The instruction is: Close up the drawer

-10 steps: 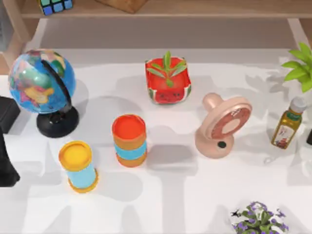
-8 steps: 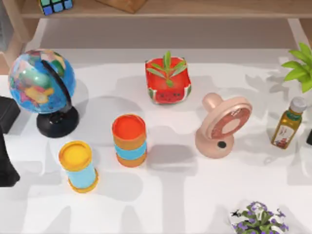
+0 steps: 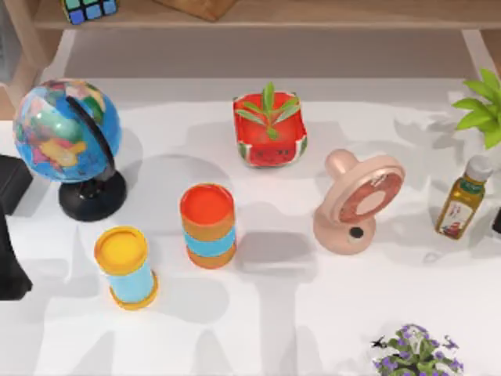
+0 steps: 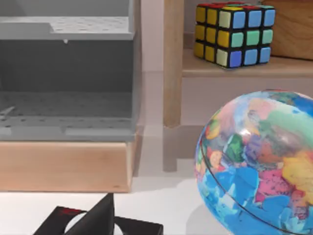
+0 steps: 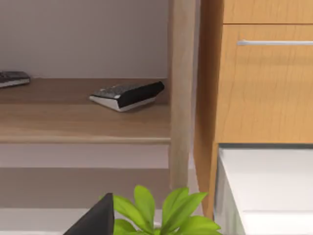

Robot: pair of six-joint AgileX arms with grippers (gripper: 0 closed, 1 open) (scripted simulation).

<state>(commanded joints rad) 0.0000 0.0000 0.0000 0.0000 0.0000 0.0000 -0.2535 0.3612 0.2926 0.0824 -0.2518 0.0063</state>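
Drawer (image 5: 266,188) looks rigid, slides on rails: push flat on its front, no grasp needed; can't tell either gripper's state.

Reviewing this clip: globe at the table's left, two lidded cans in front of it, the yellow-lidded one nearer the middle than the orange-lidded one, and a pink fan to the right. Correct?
One detail is off. In the top view the orange-lidded can is nearer the middle; the yellow-lidded can stands further left. The globe at the left and the pink fan to the right are as you say.
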